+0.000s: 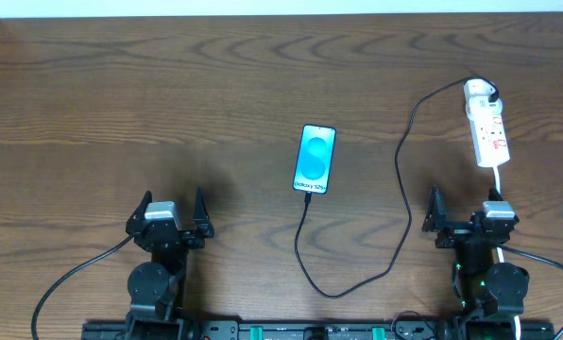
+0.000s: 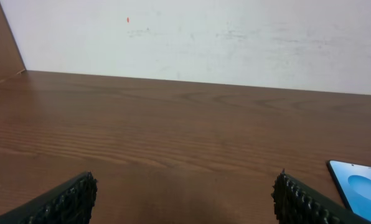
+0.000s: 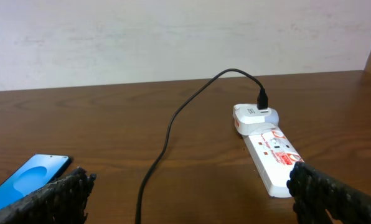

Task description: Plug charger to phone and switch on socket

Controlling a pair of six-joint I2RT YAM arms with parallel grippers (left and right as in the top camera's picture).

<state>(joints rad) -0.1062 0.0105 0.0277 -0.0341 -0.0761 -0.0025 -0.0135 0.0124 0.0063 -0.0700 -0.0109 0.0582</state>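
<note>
I found left gripper [image 1: 173,200] and right gripper [image 1: 463,215] released, empty. Charger [image 1: 401,179] looked seated in phone [image 1: 315,159]; socket [image 1: 487,127], ahead of right gripper, needed switching.

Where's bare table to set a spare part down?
Free: table left of the phone, beyond the left end effector; also the strip between phone and charger cable. Crowded: right side, where cable, socket and right end effector sit close.

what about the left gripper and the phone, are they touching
Apart. The overhead view shows a wide stretch of table between the left gripper and the phone.
</note>
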